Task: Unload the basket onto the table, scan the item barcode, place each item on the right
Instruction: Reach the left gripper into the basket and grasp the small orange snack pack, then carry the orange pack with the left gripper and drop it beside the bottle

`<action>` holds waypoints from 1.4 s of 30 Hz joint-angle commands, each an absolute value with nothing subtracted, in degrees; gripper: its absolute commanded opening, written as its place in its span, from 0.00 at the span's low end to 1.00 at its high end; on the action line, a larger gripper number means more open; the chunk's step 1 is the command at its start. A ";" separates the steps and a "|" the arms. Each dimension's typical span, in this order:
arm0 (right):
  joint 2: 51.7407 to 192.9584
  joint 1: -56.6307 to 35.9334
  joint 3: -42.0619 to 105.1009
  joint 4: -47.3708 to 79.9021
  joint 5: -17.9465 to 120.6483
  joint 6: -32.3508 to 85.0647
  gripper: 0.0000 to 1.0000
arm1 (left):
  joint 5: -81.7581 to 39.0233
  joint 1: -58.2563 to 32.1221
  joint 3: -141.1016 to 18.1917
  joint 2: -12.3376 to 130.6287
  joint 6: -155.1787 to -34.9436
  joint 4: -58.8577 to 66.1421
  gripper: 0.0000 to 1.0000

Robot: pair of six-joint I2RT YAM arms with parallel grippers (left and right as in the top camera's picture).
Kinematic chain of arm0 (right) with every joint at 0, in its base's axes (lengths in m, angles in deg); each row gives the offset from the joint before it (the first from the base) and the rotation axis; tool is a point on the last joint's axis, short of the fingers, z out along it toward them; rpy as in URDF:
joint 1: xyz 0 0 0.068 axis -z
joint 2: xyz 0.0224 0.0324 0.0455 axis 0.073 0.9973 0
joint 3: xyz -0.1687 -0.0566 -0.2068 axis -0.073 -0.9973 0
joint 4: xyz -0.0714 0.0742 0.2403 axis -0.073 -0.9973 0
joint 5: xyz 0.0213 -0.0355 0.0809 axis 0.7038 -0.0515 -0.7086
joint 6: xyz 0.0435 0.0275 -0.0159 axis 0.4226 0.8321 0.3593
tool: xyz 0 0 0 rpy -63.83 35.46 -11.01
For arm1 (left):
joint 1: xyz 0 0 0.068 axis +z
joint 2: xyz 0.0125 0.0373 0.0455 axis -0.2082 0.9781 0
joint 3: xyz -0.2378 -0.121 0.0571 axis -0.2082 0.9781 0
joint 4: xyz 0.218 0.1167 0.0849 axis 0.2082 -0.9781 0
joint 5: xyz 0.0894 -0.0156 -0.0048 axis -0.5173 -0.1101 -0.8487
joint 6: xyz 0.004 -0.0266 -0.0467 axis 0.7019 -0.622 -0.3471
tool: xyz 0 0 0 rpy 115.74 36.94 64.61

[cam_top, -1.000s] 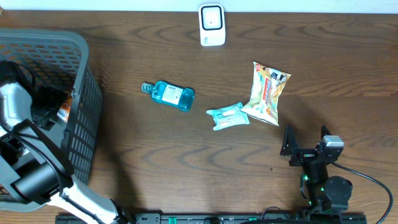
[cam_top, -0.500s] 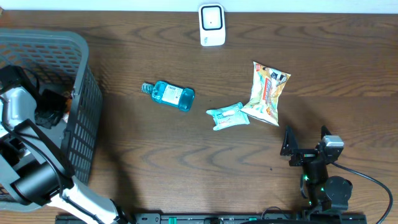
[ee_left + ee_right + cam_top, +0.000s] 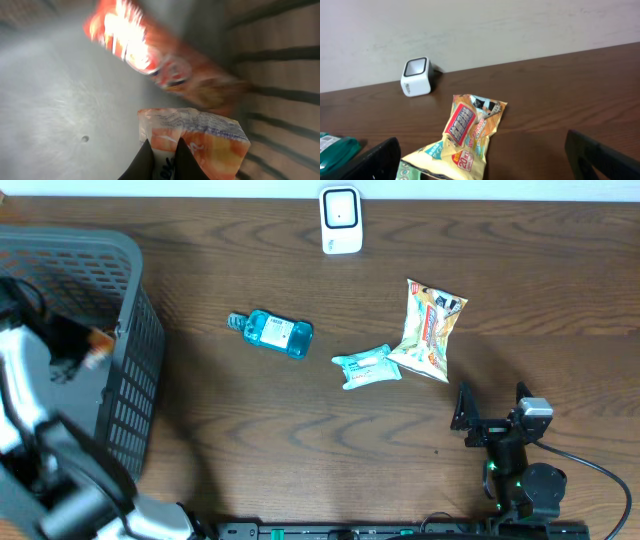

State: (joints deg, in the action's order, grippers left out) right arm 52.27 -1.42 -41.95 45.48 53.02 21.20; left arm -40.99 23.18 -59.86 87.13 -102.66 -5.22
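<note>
Dark wooden table [image 3: 300,440] carries a grey basket [image 3: 70,245] at its left, inside which my left gripper [image 3: 162,157] is pinched tight on an orange-and-white packet [image 3: 205,140], while my right gripper [image 3: 491,402] stands spread wide near the front, well apart from the white scanner [image 3: 340,220] at the far edge.
</note>
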 commanded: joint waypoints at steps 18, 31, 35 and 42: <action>51.96 -1.62 -42.04 45.32 53.26 21.61 0.99 | -18.57 1.52 -59.88 42.59 -112.27 1.95 0.07; 51.96 -1.62 -42.04 45.32 53.24 21.61 0.99 | -47.07 -32.55 -54.00 62.13 -110.59 -1.24 0.07; 51.96 -1.62 -42.04 45.32 53.24 21.61 0.99 | -47.09 -35.50 -54.00 71.86 -113.10 -0.17 0.08; 51.96 -1.62 -42.04 45.32 53.26 21.61 0.99 | -43.99 -38.48 -54.00 86.08 -117.89 5.20 0.07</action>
